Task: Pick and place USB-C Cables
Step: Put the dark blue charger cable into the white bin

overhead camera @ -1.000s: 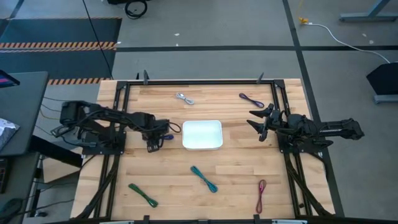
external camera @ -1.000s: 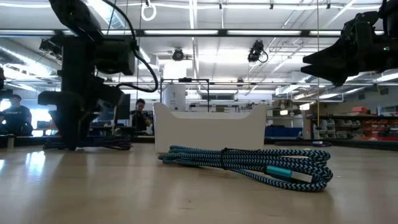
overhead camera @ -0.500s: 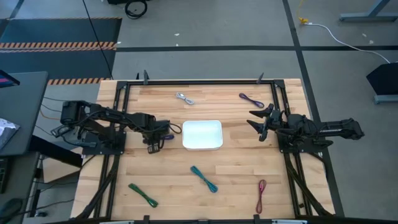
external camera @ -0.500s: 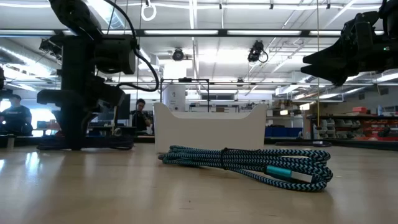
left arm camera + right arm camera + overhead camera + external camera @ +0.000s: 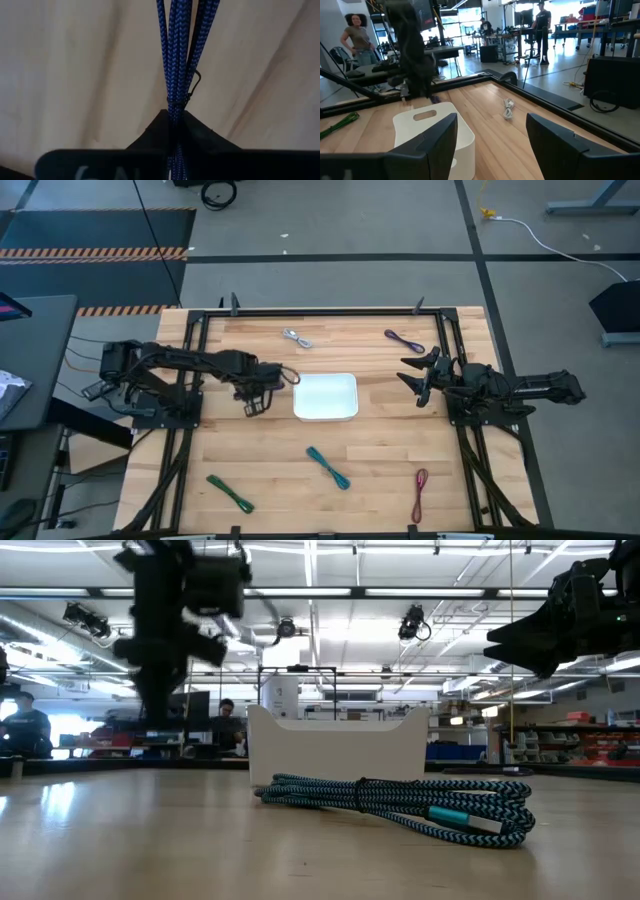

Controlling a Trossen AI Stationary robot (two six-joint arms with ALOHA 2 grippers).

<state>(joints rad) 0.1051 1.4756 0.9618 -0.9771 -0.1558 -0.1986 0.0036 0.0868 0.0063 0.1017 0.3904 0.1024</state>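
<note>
The left gripper (image 5: 254,406) is clamped on a purple USB-C cable (image 5: 175,60) and holds it off the table, just at nine o'clock of the white bin (image 5: 325,396). The right gripper (image 5: 412,374) hangs at the bin's three o'clock, fingers spread — holding nothing. The teal cable (image 5: 328,467) lies at the bin's six o'clock, the silver-white cable (image 5: 296,338) at its eleven.

white bin (image 5: 325,396) mid-table, seemingly open wood around
</note>
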